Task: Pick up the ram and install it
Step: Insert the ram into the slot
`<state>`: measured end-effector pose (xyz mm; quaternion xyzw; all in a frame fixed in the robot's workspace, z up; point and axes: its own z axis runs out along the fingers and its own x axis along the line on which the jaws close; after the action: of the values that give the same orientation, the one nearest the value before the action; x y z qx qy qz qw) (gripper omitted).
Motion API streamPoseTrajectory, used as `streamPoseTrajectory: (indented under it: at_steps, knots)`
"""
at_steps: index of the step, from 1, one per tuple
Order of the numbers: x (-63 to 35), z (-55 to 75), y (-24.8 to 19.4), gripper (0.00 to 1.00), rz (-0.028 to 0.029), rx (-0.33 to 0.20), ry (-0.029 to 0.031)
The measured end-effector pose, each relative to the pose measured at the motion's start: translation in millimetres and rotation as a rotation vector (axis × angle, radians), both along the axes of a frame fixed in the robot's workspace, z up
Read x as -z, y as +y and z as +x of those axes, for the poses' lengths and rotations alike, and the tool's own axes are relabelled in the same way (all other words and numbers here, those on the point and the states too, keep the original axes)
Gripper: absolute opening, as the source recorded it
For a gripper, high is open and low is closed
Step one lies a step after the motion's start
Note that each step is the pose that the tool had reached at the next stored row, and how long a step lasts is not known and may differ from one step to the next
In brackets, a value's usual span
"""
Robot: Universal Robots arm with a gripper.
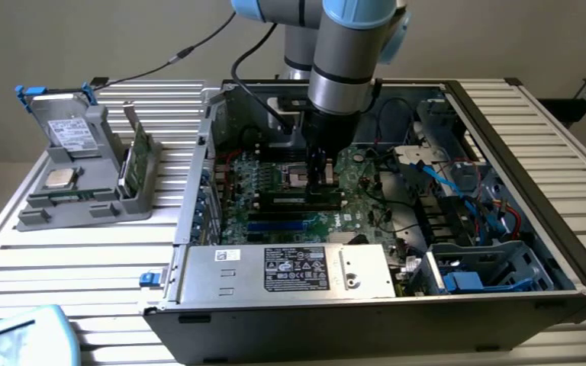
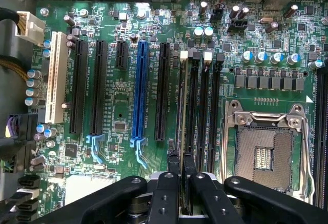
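1. Setting: slatted metal table (image 1: 59, 259) against a plain grey wall (image 1: 89, 38). An open computer case (image 1: 537, 130) lies on the table with its motherboard (image 2: 123, 111) facing up.
2. The ram (image 2: 182, 111): in the wrist view it is edge-on, a thin pale line along the memory slot with the white latch (image 2: 183, 55) at its far end. That slot is the one nearest the black expansion slots.
3. The gripper (image 2: 181, 158) is clenched on the ram. Its two fingers stand close together with the board's edge between them. In the exterior view the gripper (image 1: 320, 181) reaches straight down into the case, right at the slots.
4. Progress (judgement): pick-up is done and the stick is lined up with its slot. I cannot tell whether it is pressed fully home or just above the slot, or whether the latch has closed. The stick is not yet let go.
5. Beside it: three more memory slots (image 2: 205, 111), apparently empty, then the bare CPU socket (image 2: 266, 152). On the other side is a blue expansion slot (image 2: 139, 90).
6. Further out in the case: a power supply (image 1: 283, 271) at the near edge.
7. On the table, at the exterior view's left: a grey holder (image 1: 79, 206) with a blue-tabbed drive caddy (image 1: 64, 130), a processor chip (image 1: 61, 178) and an upright green card (image 1: 135, 164).
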<state>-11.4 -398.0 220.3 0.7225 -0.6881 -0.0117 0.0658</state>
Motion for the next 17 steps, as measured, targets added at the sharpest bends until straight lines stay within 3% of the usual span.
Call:
streamPoseTrajectory:
  at_steps: [17]
  knots:
    - [0.7, -1.2, 0.0, 0.14, 0.0000, 0.000, 0.0000]
